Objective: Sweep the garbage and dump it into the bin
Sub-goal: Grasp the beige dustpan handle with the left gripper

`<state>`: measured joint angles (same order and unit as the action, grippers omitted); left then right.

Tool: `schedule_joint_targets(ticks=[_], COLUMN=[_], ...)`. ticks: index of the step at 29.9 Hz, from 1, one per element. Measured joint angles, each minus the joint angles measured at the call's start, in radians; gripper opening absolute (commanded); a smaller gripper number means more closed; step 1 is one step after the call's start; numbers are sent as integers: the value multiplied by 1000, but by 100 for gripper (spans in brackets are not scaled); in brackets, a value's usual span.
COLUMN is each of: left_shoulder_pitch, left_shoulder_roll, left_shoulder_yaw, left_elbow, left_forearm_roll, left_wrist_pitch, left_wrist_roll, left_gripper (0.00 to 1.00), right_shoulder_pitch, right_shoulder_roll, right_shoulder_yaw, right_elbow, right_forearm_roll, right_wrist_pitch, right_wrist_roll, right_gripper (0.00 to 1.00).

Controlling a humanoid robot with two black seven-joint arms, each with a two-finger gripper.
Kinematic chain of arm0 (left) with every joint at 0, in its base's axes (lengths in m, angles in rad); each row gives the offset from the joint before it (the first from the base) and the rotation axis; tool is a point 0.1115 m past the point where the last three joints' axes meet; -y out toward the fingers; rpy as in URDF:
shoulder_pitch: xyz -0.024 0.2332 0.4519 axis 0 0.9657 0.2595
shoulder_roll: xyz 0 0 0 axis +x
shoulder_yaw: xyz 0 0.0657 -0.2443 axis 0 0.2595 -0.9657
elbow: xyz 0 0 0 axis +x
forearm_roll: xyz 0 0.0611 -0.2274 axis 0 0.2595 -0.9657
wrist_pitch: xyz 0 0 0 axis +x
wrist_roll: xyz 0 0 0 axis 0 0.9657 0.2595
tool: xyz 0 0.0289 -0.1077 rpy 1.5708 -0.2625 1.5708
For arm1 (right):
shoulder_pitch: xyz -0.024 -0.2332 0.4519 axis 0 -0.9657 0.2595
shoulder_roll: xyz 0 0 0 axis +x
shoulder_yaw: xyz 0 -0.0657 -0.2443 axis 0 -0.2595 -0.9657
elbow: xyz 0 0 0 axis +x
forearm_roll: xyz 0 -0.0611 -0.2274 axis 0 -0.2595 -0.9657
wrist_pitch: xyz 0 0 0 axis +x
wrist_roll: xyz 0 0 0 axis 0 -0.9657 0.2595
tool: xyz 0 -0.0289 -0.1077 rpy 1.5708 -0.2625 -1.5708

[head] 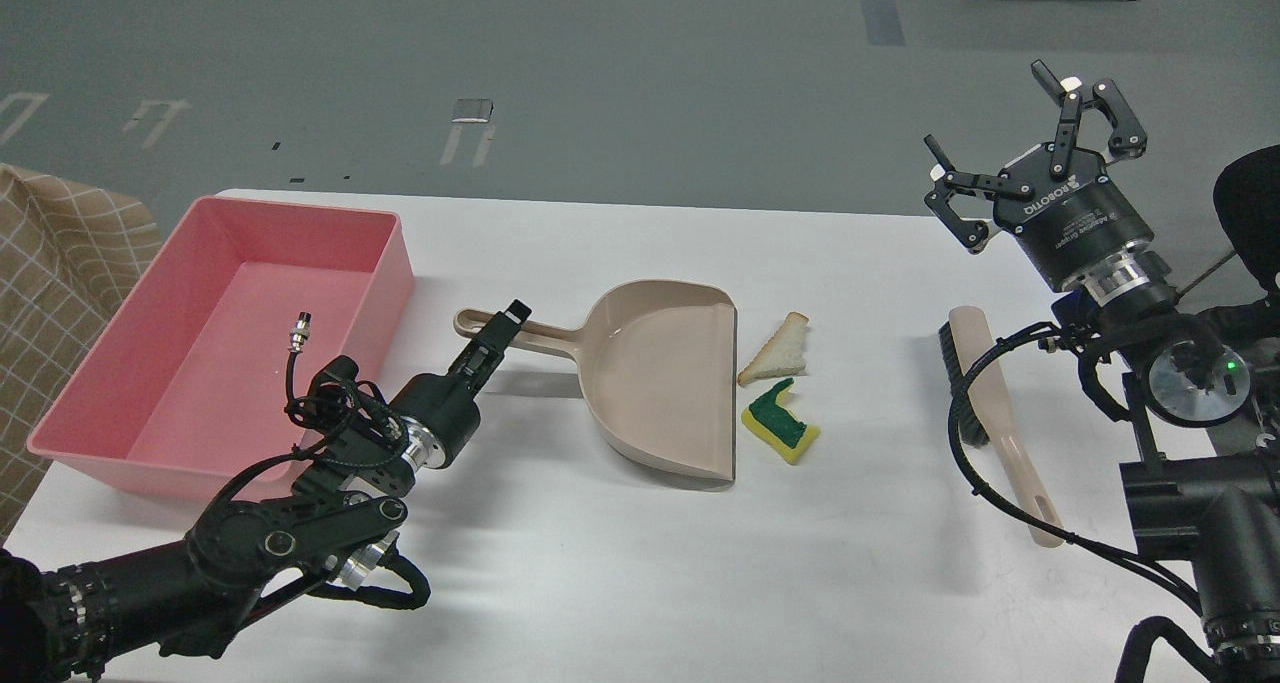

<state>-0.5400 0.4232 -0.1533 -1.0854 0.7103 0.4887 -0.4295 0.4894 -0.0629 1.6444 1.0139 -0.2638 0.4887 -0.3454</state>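
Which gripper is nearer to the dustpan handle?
Left. The left gripper is right over the dustpan handle, near its end. The right gripper is raised far off to the right, beyond the brush.

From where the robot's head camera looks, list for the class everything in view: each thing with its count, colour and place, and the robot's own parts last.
Table: one, white, fills the foreground.
Bin: one, pink, left end of table.
Dustpan: one, beige, table centre, handle pointing left.
Bread slice: one, white with brown crust, just right of the dustpan's mouth.
Sponge: one, yellow with green top, below the bread.
Brush: one, beige handle, dark bristles, right side of table.
Checked cloth: one, tan, far left edge.
Left gripper: one, black, at the dustpan handle; grip unclear.
Right gripper: one, black, open, raised above the brush.
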Motion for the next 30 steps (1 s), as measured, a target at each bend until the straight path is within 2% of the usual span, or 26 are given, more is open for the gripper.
schedule_joint_targets(ticks=[1, 30], left_shoulder_pitch=[0, -25], left_shoulder_roll=[0, 3], left_shoulder_yaw=[0, -1], left_elbow=[0, -8], left_forearm_roll=[0, 8], left_wrist_pitch=[0, 0], left_wrist_roll=[0, -16], left_gripper=[0, 0], right_shoulder_pitch=[0, 3], right_shoulder_roll=[0, -3], right_shoulder_yaw=[0, -1], right_elbow=[0, 0], right_forearm_roll=[0, 0], right_wrist_pitch=[0, 0], right_wrist_roll=[0, -1], right_gripper=[100, 100])
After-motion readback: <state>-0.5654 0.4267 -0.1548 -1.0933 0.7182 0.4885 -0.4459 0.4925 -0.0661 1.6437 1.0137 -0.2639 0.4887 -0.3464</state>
